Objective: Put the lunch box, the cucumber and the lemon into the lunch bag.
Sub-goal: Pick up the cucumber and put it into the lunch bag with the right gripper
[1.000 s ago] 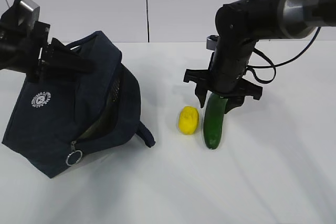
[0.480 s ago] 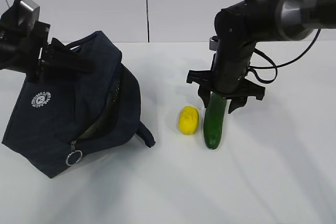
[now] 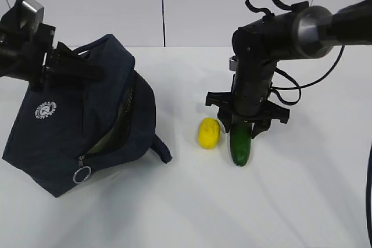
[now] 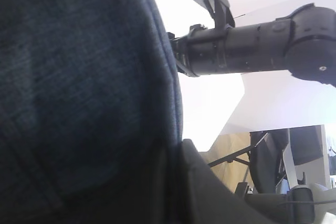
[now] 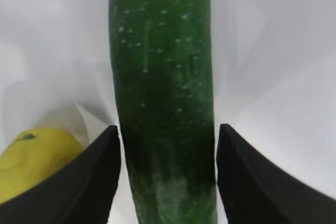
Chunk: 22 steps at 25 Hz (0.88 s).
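In the exterior view the right gripper [image 3: 243, 127] straddles the cucumber [image 3: 239, 147] beside the lemon [image 3: 208, 132]; the left gripper [image 3: 87, 69], clamped on the lunch bag [image 3: 81, 126], lifts its mouth. The left wrist view shows navy fabric and, beyond it, the right arm. In the right wrist view both fingers [image 5: 84, 182] flank the cucumber [image 5: 163, 93], not visibly squeezing: close evenly, keeping clear of the lemon [image 5: 37, 161].

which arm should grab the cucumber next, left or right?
Right. The right gripper already straddles the cucumber, one finger on each side. The left gripper is shut on the lunch bag, holding it up.
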{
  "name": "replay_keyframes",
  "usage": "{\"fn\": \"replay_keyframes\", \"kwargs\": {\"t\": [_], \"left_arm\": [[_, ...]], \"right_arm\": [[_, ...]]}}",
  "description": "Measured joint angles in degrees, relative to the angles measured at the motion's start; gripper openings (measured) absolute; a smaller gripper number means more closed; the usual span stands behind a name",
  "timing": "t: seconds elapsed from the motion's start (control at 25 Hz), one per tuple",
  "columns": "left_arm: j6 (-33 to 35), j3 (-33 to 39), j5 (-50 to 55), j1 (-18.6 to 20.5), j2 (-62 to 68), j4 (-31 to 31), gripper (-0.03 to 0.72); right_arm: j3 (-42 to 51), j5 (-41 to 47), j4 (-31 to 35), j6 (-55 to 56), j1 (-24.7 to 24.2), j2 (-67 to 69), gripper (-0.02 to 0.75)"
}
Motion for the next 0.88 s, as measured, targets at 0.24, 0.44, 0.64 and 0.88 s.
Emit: {"fn": "replay_keyframes", "kwargs": {"t": [0.24,0.44,0.64,0.88], "left_arm": [[-0.02,0.00,0.00,0.00,0.00,0.00,0.006],[-0.23,0.00,0.00,0.00,0.00,0.00,0.006],[-0.45,0.00,0.00,0.00,0.00,0.00,0.006],[-0.69,0.00,0.00,0.13,0.00,0.71,-0.004]], "right_arm": [[0.00,0.00,0.00,0.00,0.00,0.20,0.436],[0.00,0.00,0.00,0.00,0.00,0.20,0.379],[0.00,0.27,0.00,-0.10,0.00,0.20,0.330],[0.00,1.50,0.00,-3.06,0.00,-0.47,0.328]]}}
